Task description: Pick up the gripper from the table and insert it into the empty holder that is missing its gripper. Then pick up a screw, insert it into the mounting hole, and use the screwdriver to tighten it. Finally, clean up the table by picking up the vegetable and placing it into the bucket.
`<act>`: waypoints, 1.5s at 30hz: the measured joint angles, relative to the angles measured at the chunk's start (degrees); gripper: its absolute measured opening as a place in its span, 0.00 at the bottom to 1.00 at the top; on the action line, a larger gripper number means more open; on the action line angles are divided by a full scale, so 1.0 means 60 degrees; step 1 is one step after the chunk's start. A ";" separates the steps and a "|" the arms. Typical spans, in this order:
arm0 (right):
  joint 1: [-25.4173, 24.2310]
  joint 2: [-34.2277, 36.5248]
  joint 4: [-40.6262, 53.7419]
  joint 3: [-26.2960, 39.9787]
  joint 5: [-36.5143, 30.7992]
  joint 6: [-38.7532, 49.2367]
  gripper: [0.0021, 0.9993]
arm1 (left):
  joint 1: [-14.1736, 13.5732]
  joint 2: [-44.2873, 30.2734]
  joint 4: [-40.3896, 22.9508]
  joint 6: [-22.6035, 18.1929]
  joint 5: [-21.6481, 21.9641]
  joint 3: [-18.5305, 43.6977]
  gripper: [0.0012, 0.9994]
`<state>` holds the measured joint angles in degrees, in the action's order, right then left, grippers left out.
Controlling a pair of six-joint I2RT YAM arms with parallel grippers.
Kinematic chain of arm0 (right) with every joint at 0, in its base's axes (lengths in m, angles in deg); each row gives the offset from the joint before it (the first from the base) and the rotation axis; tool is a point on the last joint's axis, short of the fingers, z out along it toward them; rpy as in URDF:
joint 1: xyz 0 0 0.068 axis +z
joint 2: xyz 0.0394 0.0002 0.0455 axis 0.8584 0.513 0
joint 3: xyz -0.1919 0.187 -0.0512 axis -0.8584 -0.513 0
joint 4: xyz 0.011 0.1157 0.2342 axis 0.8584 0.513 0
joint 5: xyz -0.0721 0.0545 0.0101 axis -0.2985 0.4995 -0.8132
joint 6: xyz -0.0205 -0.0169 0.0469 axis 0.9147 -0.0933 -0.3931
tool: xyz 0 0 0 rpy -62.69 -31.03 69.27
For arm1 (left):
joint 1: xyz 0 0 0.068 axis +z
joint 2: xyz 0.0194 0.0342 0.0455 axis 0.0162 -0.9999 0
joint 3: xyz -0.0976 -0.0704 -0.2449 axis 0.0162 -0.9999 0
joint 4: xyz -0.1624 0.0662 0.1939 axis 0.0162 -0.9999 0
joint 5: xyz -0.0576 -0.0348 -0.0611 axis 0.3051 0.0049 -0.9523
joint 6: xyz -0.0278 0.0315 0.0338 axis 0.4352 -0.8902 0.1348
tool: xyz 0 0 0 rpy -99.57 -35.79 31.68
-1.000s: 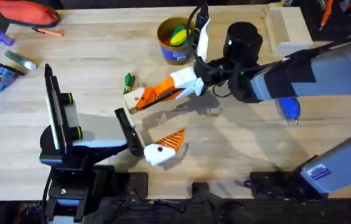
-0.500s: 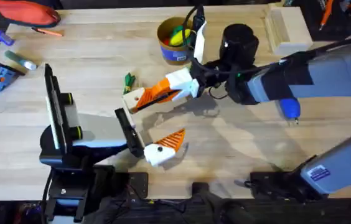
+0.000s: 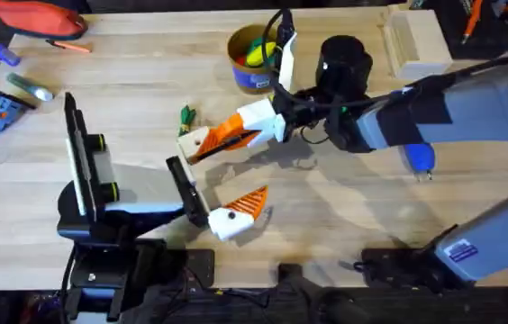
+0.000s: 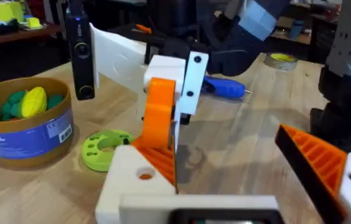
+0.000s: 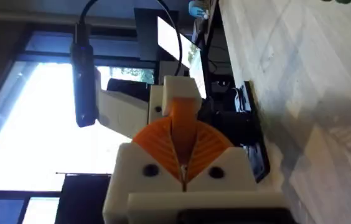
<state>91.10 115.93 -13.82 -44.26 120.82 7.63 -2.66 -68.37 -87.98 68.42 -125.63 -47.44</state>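
Orange gripper against white holder

The right arm hides most of the screwdriver.

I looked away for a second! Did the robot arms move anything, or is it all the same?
Only a little. The right pincer drifted slightly toward the left and the table's near side, its orange pads staying over the small white block. The left pincer, the bucket, the green vegetable and the blue screwdriver stayed put.
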 joint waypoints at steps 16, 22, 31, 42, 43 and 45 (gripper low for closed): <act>0.0000 0.0000 0.0164 0.0131 0.0156 -0.0109 0.01 | 0.0000 0.0001 0.0000 -0.0036 0.0003 0.0000 0.99; 0.0018 0.0000 0.0164 0.0135 0.0058 -0.0109 0.01 | 0.0004 0.0000 0.0004 -0.0033 0.0037 0.0000 0.99; 0.0025 0.0000 0.0160 0.0135 -0.0041 -0.0107 0.01 | 0.0011 0.0000 0.0007 -0.0033 0.0076 0.0000 0.99; 0.0029 0.0000 0.0159 0.0135 -0.0121 -0.0109 0.01 | 0.0011 0.0000 0.0015 -0.0033 0.0120 0.0000 0.99; 0.0029 0.0000 0.0157 0.0135 -0.0141 -0.0109 0.01 | 0.0011 0.0000 0.0015 -0.0029 0.0130 0.0000 0.99; 0.0029 0.0000 0.0153 0.0135 -0.0192 -0.0107 0.01 | 0.0011 0.0000 0.0021 -0.0029 0.0162 0.0000 0.99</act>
<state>91.28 115.93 -12.90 -43.45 119.67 6.99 -2.60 -68.37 -87.85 68.24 -124.65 -47.44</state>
